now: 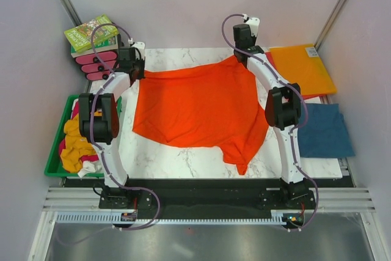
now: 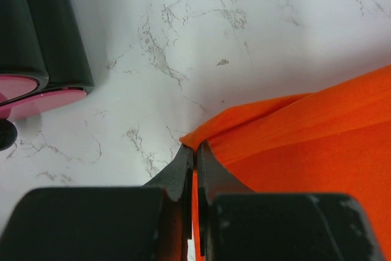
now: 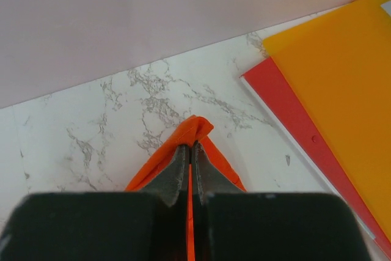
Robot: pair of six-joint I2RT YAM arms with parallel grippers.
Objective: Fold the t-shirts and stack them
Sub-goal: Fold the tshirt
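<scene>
Where the left gripper is pinched closed on one far corner of the orange t-shirt and the right gripper on the other, the cloth bunches into small folds. It looks like soft, light cotton, likely to sag and slip unless taken by its corners or hems. From both grips the shirt spreads toward the near edge of the table, lying mostly flat, with one flap trailing near-right.
</scene>
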